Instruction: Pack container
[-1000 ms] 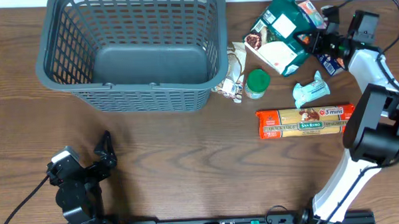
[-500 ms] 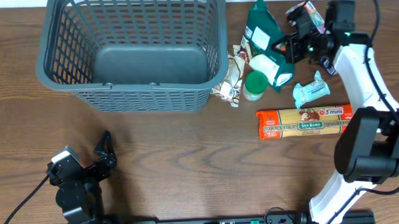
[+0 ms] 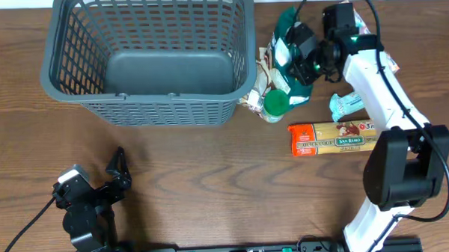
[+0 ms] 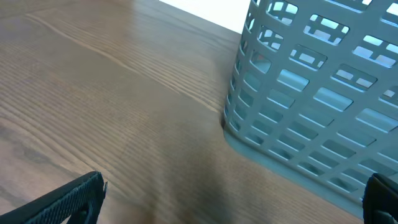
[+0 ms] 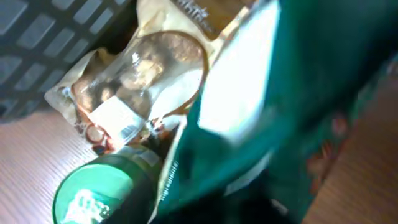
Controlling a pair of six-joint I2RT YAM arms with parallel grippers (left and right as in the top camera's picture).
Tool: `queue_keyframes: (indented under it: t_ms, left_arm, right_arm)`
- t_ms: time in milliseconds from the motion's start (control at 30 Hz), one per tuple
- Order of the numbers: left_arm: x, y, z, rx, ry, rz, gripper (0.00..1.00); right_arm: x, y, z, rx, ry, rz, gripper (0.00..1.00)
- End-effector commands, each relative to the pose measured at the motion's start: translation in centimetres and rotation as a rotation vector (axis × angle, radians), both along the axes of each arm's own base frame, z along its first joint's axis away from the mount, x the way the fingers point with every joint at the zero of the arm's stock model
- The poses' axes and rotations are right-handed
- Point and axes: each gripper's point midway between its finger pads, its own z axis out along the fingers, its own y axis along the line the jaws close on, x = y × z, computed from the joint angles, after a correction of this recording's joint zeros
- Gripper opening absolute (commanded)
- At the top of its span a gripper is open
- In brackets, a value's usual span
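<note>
The container [image 3: 151, 57] is a large dark grey lattice basket at the back left, and nothing shows inside it. In the left wrist view its wall [image 4: 311, 93] fills the right side. My right gripper [image 3: 306, 57] sits on a green bag [image 3: 287, 35] just right of the basket. That bag [image 5: 298, 93] fills the right wrist view in a blur and hides the fingers, so the grip is unclear. A green-lidded jar [image 3: 275, 103] and a clear snack bag [image 3: 264, 74] lie pressed between the green bag and the basket. My left gripper [image 3: 117, 171] rests open near the front left, holding nothing.
A long pasta pack [image 3: 333, 137] lies right of centre. A small light-blue packet [image 3: 349, 104] sits just behind it. In the right wrist view, the jar lid [image 5: 93, 196] and the clear snack bag [image 5: 143, 74] lie close to the basket's lattice [image 5: 37, 37].
My right arm has swung left, bringing the green bag against the basket's right side. The green-lidded jar has been pushed left and toward the front. The left arm has not moved.
</note>
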Motion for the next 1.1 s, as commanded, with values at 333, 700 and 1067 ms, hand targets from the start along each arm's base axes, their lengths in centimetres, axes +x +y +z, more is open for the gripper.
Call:
queue_keyframes:
  t_ms: [333,700,1067]
  left_arm:
    - [0.0,-0.1,-0.9,-0.011,0.014,-0.005,0.99]
    - [0.0,-0.1,-0.9,-0.011,0.014,-0.005,0.99]
    - [0.0,-0.1,-0.9,-0.011,0.014,-0.005,0.99]
  right_arm:
    - [-0.2,-0.7,-1.3,-0.068,0.036,-0.087,0.52]
    - [-0.4,-1.9,-6.5,-0.11,0.173,-0.233,0.55]
    - [-0.6,-3.3,-10.3,-0.189,0.245,-0.349,0.01]
